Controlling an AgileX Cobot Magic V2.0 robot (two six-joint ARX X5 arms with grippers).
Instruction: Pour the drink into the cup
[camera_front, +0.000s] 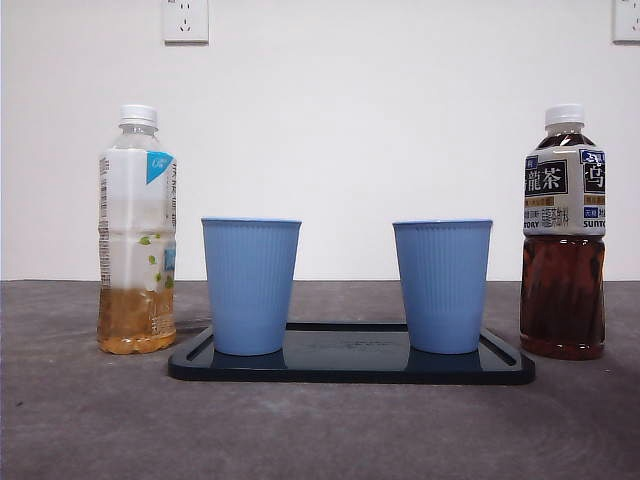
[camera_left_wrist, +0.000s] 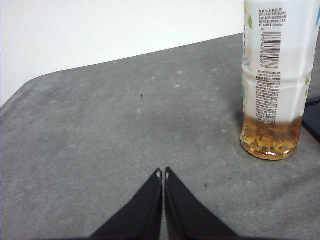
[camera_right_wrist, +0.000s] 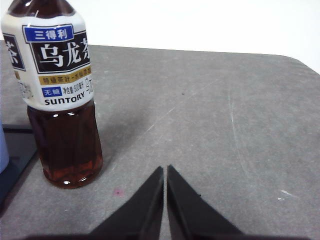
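Observation:
Two blue ribbed cups stand upright on a black tray (camera_front: 350, 368): the left cup (camera_front: 250, 285) and the right cup (camera_front: 442, 285). A capped bottle with a white label and a little amber drink (camera_front: 137, 232) stands left of the tray; it also shows in the left wrist view (camera_left_wrist: 274, 80). A capped dark tea bottle (camera_front: 564, 235) stands right of the tray; it also shows in the right wrist view (camera_right_wrist: 59, 95). My left gripper (camera_left_wrist: 163, 174) is shut and empty, apart from the amber bottle. My right gripper (camera_right_wrist: 165, 171) is shut and empty, apart from the tea bottle.
The grey table top (camera_front: 320, 430) runs to a white wall with two sockets (camera_front: 185, 20). The tray's edge shows beside each bottle in the wrist views (camera_left_wrist: 314, 117) (camera_right_wrist: 15, 150).

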